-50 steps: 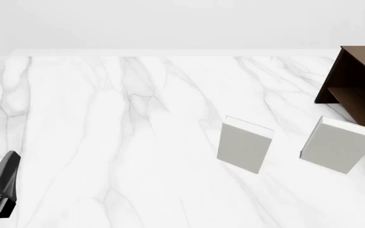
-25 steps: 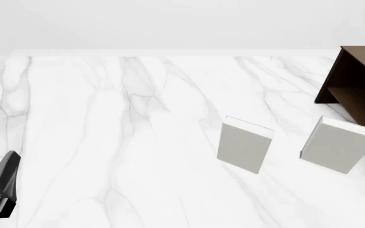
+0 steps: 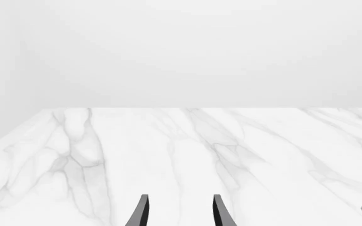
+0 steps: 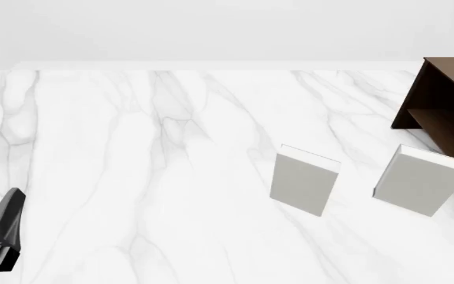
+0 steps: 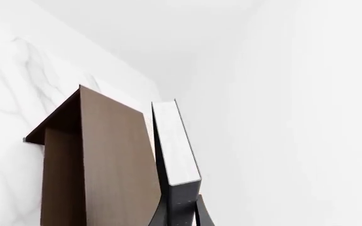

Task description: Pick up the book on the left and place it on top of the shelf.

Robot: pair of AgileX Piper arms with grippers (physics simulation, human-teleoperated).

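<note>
The right gripper, low centre of its wrist view, is clamped on the book beside the shelf; it should settle flat on top before release, while the left gripper idles apart.

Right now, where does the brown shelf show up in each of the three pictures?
Front view: the shelf sits at the far right edge, partly cut off.
Left wrist view: not in it.
Right wrist view: close up, large, beside the white book.
Shared landmark: the white marble table shows in all three views.
</note>
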